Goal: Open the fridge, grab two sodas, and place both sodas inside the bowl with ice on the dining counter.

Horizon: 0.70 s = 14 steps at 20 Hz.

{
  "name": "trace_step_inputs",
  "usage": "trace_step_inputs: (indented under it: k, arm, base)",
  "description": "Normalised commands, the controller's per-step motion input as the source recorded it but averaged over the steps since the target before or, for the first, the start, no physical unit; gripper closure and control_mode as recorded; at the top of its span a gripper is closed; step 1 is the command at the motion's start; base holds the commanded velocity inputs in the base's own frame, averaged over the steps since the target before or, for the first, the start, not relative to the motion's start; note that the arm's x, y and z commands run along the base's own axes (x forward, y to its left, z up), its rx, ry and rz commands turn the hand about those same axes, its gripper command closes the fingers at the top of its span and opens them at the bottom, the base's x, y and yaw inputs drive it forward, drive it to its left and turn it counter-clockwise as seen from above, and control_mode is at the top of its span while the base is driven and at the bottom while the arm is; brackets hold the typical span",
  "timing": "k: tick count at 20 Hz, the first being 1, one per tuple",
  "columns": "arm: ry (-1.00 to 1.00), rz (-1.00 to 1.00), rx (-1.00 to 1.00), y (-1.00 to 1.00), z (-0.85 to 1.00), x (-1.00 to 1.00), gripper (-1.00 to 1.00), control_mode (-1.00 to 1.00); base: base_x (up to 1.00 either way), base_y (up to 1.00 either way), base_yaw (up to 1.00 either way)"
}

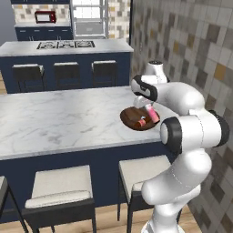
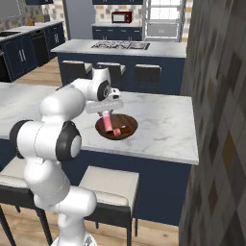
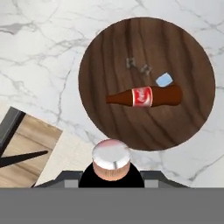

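My gripper (image 1: 146, 103) hangs over the dining counter (image 1: 59, 118), shut on the pink soda (image 1: 152, 113), which tilts down over the bowl with ice (image 1: 129, 119). In the hand view the pink soda's pale end (image 3: 111, 158) sits at the bottom, just off the near rim of the bowl (image 3: 131, 48). The dark brown soda with a red label (image 3: 144, 96) lies on its side inside the bowl, next to a pale ice cube (image 3: 163, 79). From the right base view the gripper (image 2: 106, 111) holds the pink soda (image 2: 107, 122) above the bowl (image 2: 129, 126). The fridge is open in the far background.
Cushioned stools (image 1: 59, 186) (image 1: 143, 173) stand under the counter's near edge. A tiled wall (image 1: 191, 45) rises close on the right. Behind is a navy counter with a stovetop (image 1: 66, 44) and more stools (image 1: 66, 73).
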Motion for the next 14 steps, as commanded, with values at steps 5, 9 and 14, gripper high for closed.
trace_step_inputs:
  k: [5, 9, 14]
  arm:
    - [0.00, 0.05, 0.00, 0.00, -0.47, 0.32, 1.00, -1.00]
    - [0.00, 0.07, -0.01, 0.00, -0.25, 0.34, 1.00, -1.00]
    - [0.00, 0.09, -0.04, -0.05, -0.10, 0.37, 1.00, -1.00]
  base:
    - [0.00, 0.00, 0.00]
    - [0.00, 0.00, 0.00]
    - [0.00, 0.00, 0.00]
